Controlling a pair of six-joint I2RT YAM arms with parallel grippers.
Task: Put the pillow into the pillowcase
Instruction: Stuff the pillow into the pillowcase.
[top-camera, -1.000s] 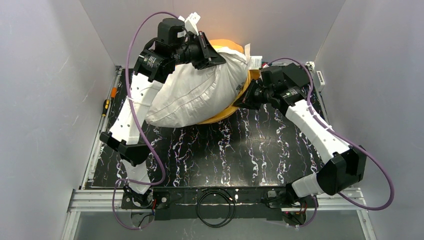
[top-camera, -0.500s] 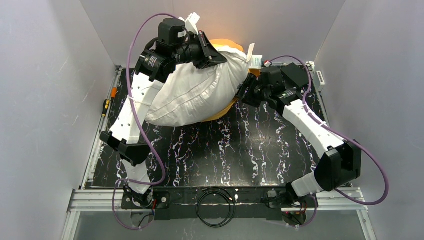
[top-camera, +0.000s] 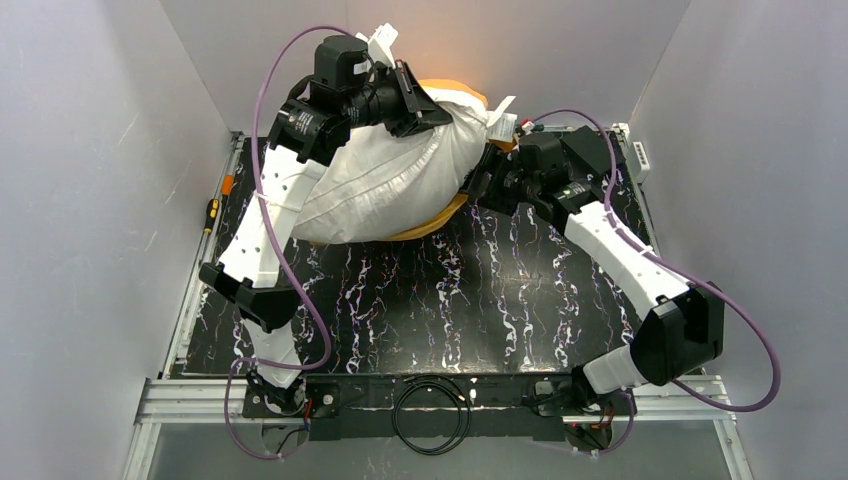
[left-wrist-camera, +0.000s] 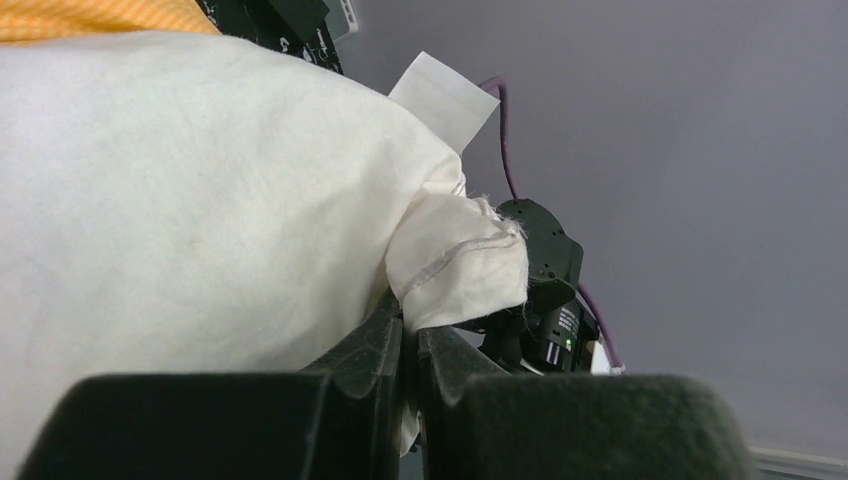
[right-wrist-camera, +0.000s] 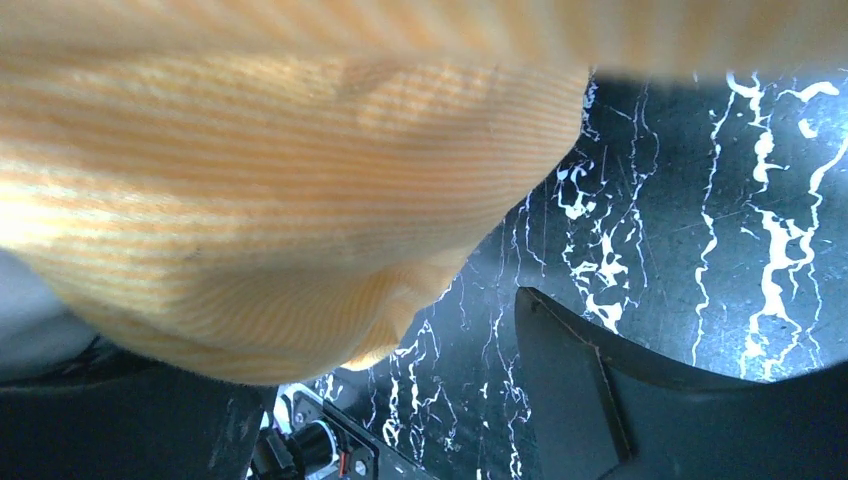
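The plump off-white pillow (top-camera: 390, 180) is held up at the back of the table, tilted down to the left. My left gripper (top-camera: 425, 105) is shut on the pillow's upper corner (left-wrist-camera: 460, 265), with cloth pinched between the fingers (left-wrist-camera: 375, 340). The orange pillowcase (top-camera: 440, 218) shows only as slivers under and behind the pillow. Its striped orange cloth (right-wrist-camera: 280, 200) fills the upper left of the right wrist view. My right gripper (top-camera: 480, 185) stands open at the pillow's right end. The orange cloth hangs over its left finger, and nothing is gripped between the fingers (right-wrist-camera: 600, 390).
The black marbled table (top-camera: 450, 300) runs between grey walls on three sides. A screwdriver (top-camera: 211, 212) lies off its left edge. A white power strip (top-camera: 640, 155) sits at the back right. A cable loop (top-camera: 430, 410) lies at the near rail.
My right gripper has opened, let go of the orange cloth, and stayed close to the pillow. The pillow's right end has shifted slightly left. The left gripper keeps its hold.
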